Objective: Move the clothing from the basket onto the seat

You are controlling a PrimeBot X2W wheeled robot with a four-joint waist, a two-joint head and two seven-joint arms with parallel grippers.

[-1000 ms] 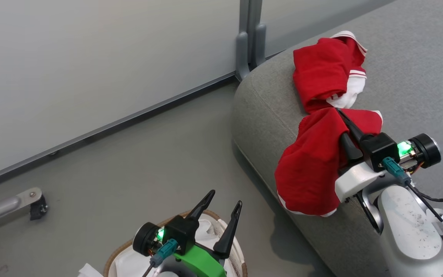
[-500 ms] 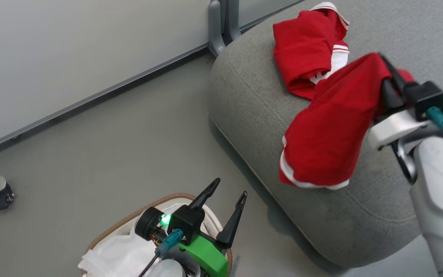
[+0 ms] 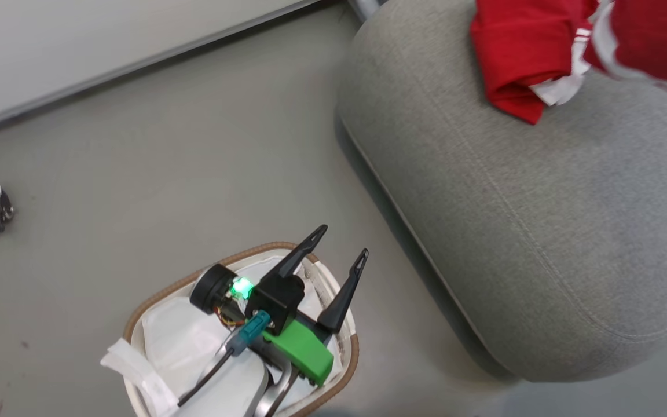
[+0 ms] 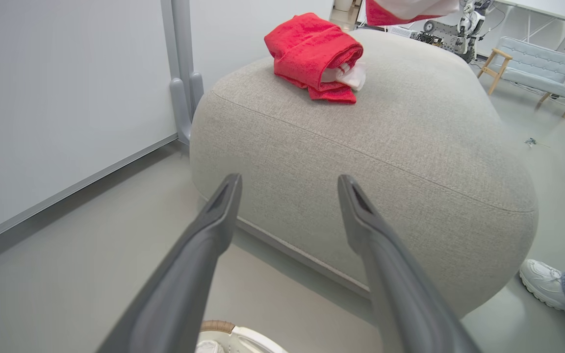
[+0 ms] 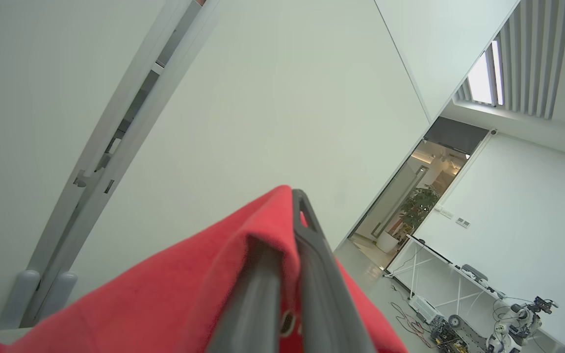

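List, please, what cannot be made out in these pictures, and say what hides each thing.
- Held garment: head view, blurred and cut off by the top right edge; full shape unknown.
- Right gripper: right wrist view, red cloth drapes over the jaws, hiding how much they pinch.
- Basket: head view, the left gripper and its arm cover part of the inside.
- Folded garment on the seat: printed marks too small.

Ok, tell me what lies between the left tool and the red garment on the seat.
Left wrist view: just a strip of floor, then bare seat, between the left tool and the red garment.
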